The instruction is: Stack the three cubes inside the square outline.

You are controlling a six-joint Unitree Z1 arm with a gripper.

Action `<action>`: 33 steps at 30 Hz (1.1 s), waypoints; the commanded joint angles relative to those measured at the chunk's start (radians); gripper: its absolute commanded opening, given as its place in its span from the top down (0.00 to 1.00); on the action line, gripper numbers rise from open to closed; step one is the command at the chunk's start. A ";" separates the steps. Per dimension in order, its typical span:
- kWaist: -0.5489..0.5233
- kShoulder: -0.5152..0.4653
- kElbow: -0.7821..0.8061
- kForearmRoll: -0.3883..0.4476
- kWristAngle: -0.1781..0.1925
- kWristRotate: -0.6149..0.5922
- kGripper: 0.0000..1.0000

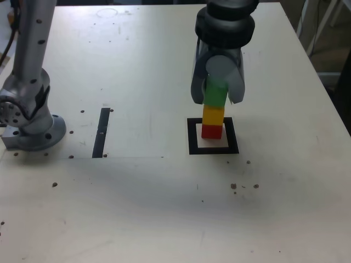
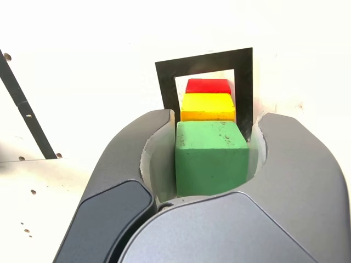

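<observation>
the exterior view is evenly lit from above, soft and slightly low in contrast, with a faint broad shadow across the near part of the table (image 1: 164,208). fine detail is mushy and the far corners darken. the wrist view is much brighter: the tabletop is blown out to near white, while the green cube (image 2: 211,159) stays sharp and the close gripper (image 2: 211,164) shells look smooth and slightly soft.
</observation>
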 commanded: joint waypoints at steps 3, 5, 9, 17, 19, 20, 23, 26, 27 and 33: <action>0.006 0.002 -0.002 -0.003 -0.001 -0.004 0.64; 0.008 0.005 -0.003 -0.006 -0.002 -0.003 0.64; 0.014 0.009 0.002 -0.014 -0.002 -0.001 0.64; 0.028 0.009 0.021 -0.019 -0.006 0.004 0.61; 0.031 0.008 0.024 -0.020 -0.009 0.004 0.60; 0.031 0.006 0.025 -0.020 -0.011 0.004 0.58; 0.032 0.002 0.023 -0.020 -0.020 0.006 0.53; 0.032 -0.001 0.021 -0.021 -0.030 0.007 0.49; 0.032 -0.001 0.021 -0.022 -0.032 0.008 0.48; 0.033 0.002 0.029 -0.032 -0.035 0.012 0.45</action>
